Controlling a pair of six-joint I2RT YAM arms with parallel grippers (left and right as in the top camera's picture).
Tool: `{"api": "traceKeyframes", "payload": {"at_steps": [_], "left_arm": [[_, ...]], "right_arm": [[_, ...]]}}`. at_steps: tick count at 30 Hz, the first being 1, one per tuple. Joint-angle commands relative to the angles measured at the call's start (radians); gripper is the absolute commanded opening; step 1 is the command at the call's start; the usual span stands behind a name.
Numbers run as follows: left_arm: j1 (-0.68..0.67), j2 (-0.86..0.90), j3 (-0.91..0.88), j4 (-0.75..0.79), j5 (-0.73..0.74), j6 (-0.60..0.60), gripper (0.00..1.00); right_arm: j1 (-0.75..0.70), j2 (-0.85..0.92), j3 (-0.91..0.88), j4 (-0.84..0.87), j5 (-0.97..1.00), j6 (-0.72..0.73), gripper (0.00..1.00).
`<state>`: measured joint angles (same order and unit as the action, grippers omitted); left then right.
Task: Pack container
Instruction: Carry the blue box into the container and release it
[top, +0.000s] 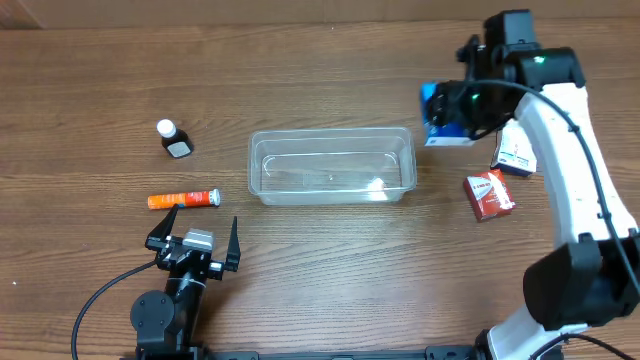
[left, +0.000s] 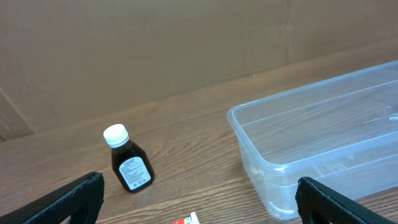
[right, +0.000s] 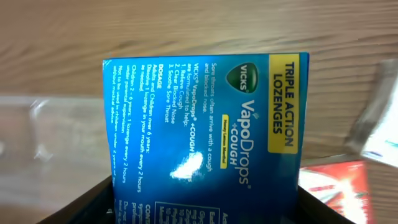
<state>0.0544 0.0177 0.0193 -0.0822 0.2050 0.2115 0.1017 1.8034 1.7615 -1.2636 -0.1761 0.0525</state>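
Observation:
The clear plastic container (top: 331, 166) sits mid-table, with nothing I can make out inside; it also shows in the left wrist view (left: 323, 134) and blurred in the right wrist view (right: 37, 124). My right gripper (top: 452, 112) is shut on a blue VapoDrops lozenge box (top: 440, 128), held just right of the container; the box fills the right wrist view (right: 208, 130). My left gripper (top: 197, 240) is open and empty near the front edge, below an orange tube (top: 184, 199). A small dark bottle with a white cap (top: 173, 139) stands left of the container, also in the left wrist view (left: 129, 163).
A red box (top: 489, 194) and a white box (top: 514, 150) lie right of the container, under my right arm. The red box also shows in the right wrist view (right: 339, 186). The orange tube's end peeks into the left wrist view (left: 186, 219).

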Motion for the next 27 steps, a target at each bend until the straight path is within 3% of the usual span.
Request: {"api": "traceKeyframes", "payload": {"at_steps": [1,6,14,22,27], "left_arm": [[0.003,-0.005,-0.003,0.002,0.005,-0.01,1.0],[0.003,-0.005,-0.003,0.002,0.005,-0.01,1.0],[0.003,-0.005,-0.003,0.002,0.005,-0.01,1.0],[0.003,-0.005,-0.003,0.002,0.005,-0.01,1.0],[0.003,-0.005,-0.003,0.002,0.005,-0.01,1.0]], "right_arm": [[0.09,-0.053,0.026,-0.034,-0.035,0.022,0.7],[0.225,-0.053,0.01,-0.047,0.046,0.148,0.71],[0.38,-0.053,-0.12,0.015,0.293,0.477,0.74],[0.385,-0.053,-0.34,0.261,0.299,0.362,0.73],[0.385,-0.053,-0.36,0.303,0.322,0.317,0.73]]}}
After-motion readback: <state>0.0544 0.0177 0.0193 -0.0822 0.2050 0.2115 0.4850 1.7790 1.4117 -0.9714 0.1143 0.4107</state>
